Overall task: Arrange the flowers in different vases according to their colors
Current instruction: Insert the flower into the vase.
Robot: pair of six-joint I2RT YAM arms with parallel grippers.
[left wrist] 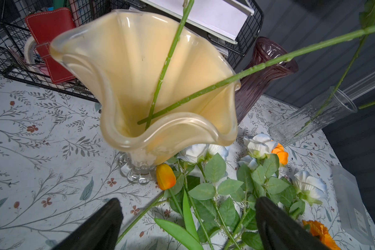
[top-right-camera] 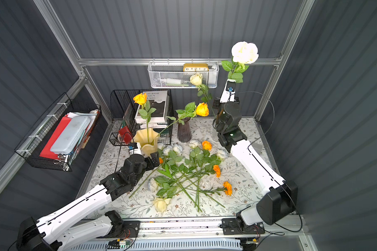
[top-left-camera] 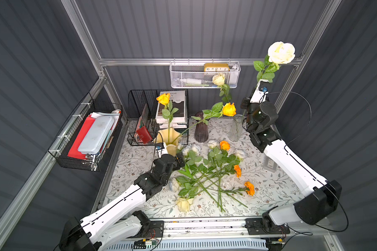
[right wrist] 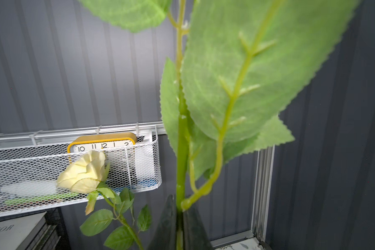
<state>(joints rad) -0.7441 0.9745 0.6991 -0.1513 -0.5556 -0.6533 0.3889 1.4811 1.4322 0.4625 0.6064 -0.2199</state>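
Cream rose (top-left-camera: 281,52); creamy-yellow vase (top-left-camera: 175,137); purple ribbed vase (top-left-camera: 201,131); floral-print tablecloth (top-left-camera: 270,187).

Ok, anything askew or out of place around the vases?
One yellow-orange rose in the creamy-yellow vase leans far sideways, stem resting on the wavy rim, bloom reaching past the purple vase. Nothing spilled or toppled.

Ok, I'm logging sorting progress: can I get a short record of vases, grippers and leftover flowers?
yellow vase: two yellow-orange roses
purple vase: no flower seen inside
clear vase: one cream rose
right gripper: shut on a second cream rose, raised
left gripper: open, at the edge of the pile, by yellow vase
pile: mixed flowers, unsorted
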